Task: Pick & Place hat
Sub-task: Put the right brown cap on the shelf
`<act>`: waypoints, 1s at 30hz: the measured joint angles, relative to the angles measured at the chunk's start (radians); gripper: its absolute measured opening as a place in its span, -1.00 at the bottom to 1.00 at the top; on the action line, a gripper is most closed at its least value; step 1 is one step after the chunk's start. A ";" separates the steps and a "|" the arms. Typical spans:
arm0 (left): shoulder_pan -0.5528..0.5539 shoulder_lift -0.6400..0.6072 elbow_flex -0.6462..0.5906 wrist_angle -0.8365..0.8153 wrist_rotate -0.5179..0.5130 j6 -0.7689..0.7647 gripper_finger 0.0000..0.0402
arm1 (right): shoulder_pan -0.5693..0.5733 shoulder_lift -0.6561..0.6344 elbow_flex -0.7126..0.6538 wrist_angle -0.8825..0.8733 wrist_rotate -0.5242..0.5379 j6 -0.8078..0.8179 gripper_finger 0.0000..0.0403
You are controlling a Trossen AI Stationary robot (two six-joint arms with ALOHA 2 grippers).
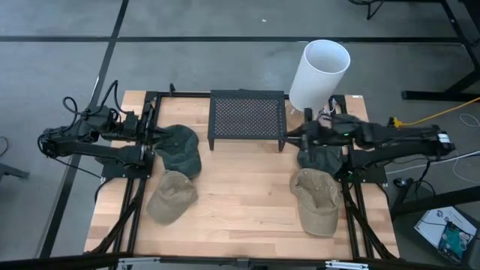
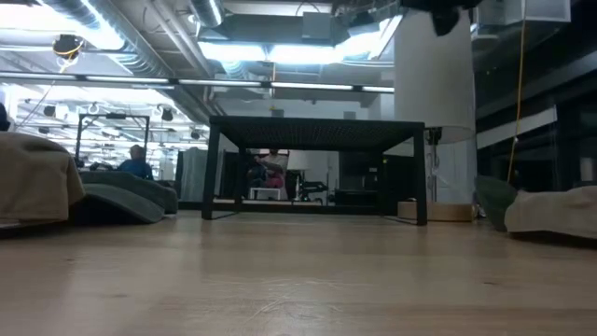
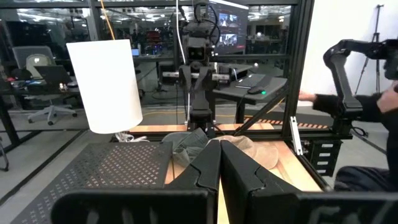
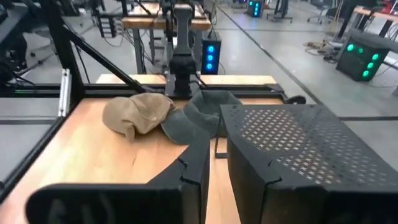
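Wooden table (image 1: 247, 202) carries four hats and a black mesh rack (image 1: 247, 118), with both arms drawn back to their own sides. Nearest the front edge lie two tan hats: the left tan hat (image 1: 172, 196) just forward of the left gripper (image 1: 154, 133), and the right tan hat (image 1: 316, 199) just forward of the right gripper (image 1: 298, 139). Farther back, a dark green hat (image 1: 180, 148) lies right beside the left gripper's fingertips and touches the left tan hat, and a second dark green hat (image 1: 319, 157) sits under and beside the right gripper, touching the right tan hat. The left gripper is clenched with nothing between its fingers (image 3: 205, 171), which meet in the left wrist view; it hangs above the table at the rack's left end. The right gripper hangs at the rack's right end with a narrow gap between its fingers (image 4: 196, 165) and nothing seen in them; whether it counts as released cannot be told. Between the two grippers stands the mesh rack on its thin legs, at the back of the table. Beyond the right gripper, at the table's back edge, a white cylinder (image 1: 319, 73) stands upright. In the left wrist view a person's sleeve (image 3: 373, 109) shows at the right edge.
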 joint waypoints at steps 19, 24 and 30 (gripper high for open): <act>0.000 0.000 0.000 0.000 0.000 0.001 -0.98 | 0.000 0.118 0.000 0.128 -0.167 -0.029 -0.71; 0.000 0.000 0.000 0.000 0.000 0.000 -0.98 | 0.000 0.107 0.000 0.109 -0.204 -0.030 -0.71; 0.000 0.000 0.000 0.000 0.000 0.000 -0.98 | -0.001 0.107 0.000 0.078 -0.203 -0.029 -0.71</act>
